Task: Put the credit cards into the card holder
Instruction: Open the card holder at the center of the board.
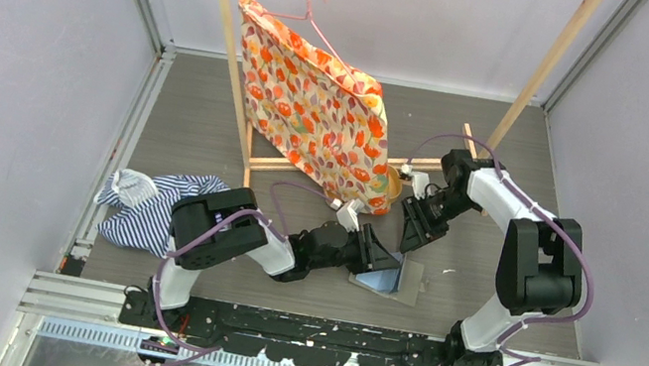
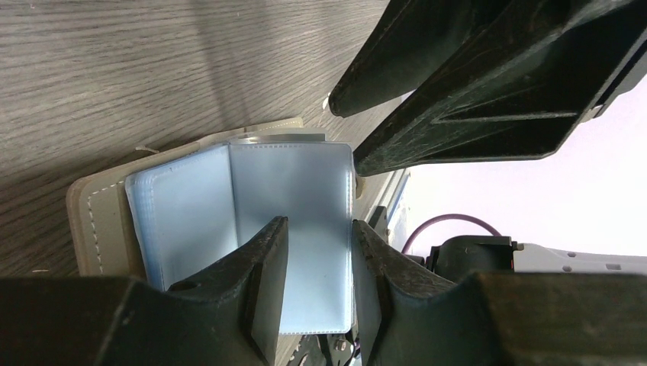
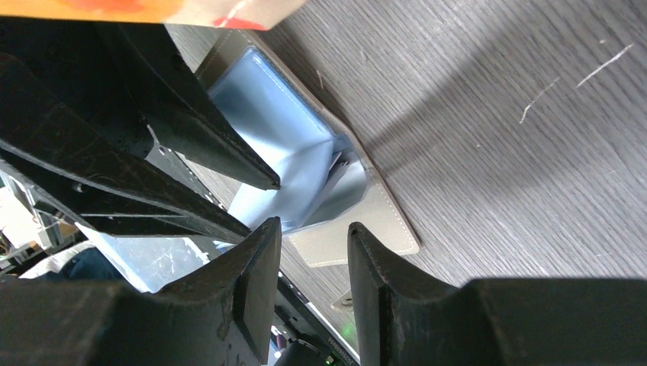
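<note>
Closest to the lens in the left wrist view, the left tool (image 2: 318, 225) has its two black fingers partly apart. A pale blue sleeve (image 2: 294, 175) shows in the gap — whether they press on it I cannot tell.

In the overhead view, starting at the left, a striped cloth (image 1: 140, 206) lies crumpled on the bench (image 1: 199, 131) at lower left. At upper centre an orange floral garment (image 1: 323, 112) hangs from a wooden rack (image 1: 226, 35). Below it the left arm stretches rightward across the lower middle of the frame. At its tip, just right of centre, the card holder (image 1: 407, 283) lies open on the bench, with its taupe cover down and its blue sleeves fanned upward. Just above the holder in the frame, the right tool (image 3: 313, 227) points down at it — its fingers stand apart with nothing between them.
</note>
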